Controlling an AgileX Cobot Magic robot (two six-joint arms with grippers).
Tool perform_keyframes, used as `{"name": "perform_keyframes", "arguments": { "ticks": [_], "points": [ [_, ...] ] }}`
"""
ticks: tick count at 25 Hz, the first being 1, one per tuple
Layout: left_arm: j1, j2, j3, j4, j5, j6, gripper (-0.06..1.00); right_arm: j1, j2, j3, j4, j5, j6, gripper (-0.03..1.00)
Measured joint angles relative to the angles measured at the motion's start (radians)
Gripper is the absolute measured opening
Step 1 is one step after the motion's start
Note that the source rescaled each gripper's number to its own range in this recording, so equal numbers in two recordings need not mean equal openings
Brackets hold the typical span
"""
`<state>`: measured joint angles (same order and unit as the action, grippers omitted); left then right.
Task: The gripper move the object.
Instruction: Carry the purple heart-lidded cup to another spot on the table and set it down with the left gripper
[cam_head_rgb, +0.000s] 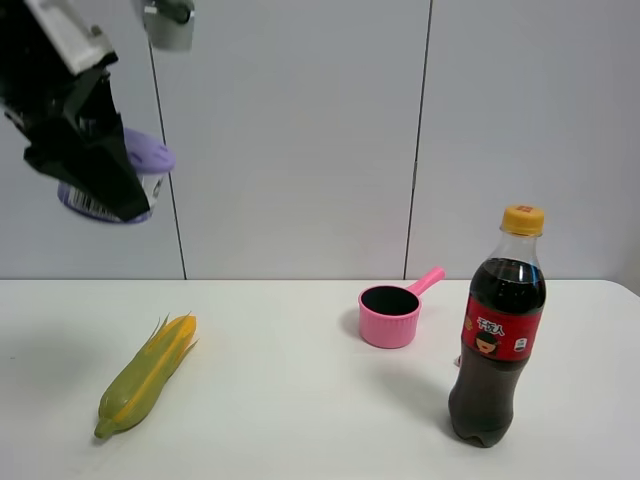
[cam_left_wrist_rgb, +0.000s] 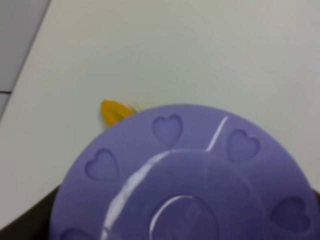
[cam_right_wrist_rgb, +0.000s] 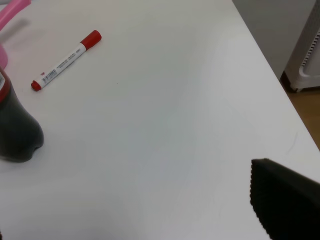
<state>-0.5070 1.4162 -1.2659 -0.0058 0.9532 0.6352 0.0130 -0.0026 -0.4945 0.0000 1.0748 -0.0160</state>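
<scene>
High above the counter (cam_head_rgb: 300, 420), the left gripper (cam_head_rgb: 112, 188) clamps the purple-lidded tub (cam_head_rgb: 150, 158). The pink cup (cam_head_rgb: 388, 318) looks empty and the cola bottle (cam_head_rgb: 497, 340) is nearly full. The right gripper (cam_right_wrist_rgb: 280, 200) is wide open.

Exterior cam: out front, slightly above, facing the wall (cam_head_rgb: 300, 130) across my worktop (cam_head_rgb: 300, 400), mid range. My left wrist cam angles down, very close on the lilac-lidded tub (cam_left_wrist_rgb: 190, 180); it shares the corn cob (cam_head_rgb: 148, 375) with exterior. My right wrist cam angles down, near the worktop; it shares the cola bottle (cam_right_wrist_rgb: 15, 130) and pink cup (cam_right_wrist_rgb: 12, 9).
</scene>
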Motion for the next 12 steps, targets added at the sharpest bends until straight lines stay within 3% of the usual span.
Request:
{"name": "perform_keyframes", "arguments": {
  "ticks": [5, 9, 12],
  "points": [
    [0.000, -0.064, 0.296, -0.080, -0.319, 0.113, 0.01, 0.000, 0.000, 0.000, 0.000, 0.000, 0.000, 1.00],
    [0.000, -0.067, 0.500, -0.143, -0.567, 0.307, 0.01, 0.000, 0.000, 0.000, 0.000, 0.000, 0.000, 1.00],
    [0.000, -0.068, 0.596, -0.181, -0.691, 0.476, 0.01, 0.000, 0.000, 0.000, 0.000, 0.000, 0.000, 1.00]
  ]
}}
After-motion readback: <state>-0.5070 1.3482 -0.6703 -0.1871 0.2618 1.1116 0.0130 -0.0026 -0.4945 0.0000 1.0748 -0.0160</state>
